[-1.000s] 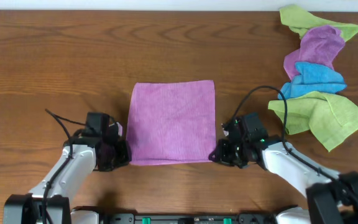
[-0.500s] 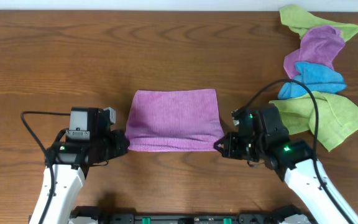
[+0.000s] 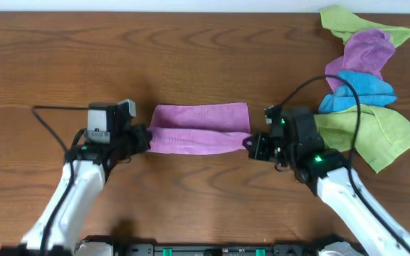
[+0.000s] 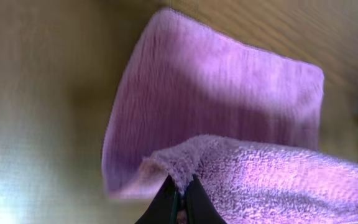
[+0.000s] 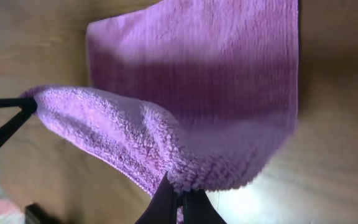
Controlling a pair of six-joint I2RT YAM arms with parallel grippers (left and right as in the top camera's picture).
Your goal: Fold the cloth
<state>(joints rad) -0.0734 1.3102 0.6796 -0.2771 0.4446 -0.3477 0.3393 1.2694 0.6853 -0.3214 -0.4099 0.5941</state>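
Note:
A purple cloth (image 3: 199,128) lies mid-table, its near half lifted and carried over the far half. My left gripper (image 3: 145,137) is shut on the cloth's near-left corner (image 4: 179,180). My right gripper (image 3: 250,141) is shut on the near-right corner (image 5: 180,186). Both hold the raised edge above the flat part of the cloth, which shows in the left wrist view (image 4: 216,93) and in the right wrist view (image 5: 204,56). The lifted edge sags between the grippers.
A pile of other cloths lies at the far right: green (image 3: 365,131), blue (image 3: 361,89), purple (image 3: 367,50) and another green (image 3: 347,20). Bare wooden table (image 3: 191,57) surrounds the cloth. Cables trail from both arms.
Both grippers have lifted the near corners and carried them away from the table's near edge, over the cloth. The visible cloth has shrunk from a full square to a narrow band.

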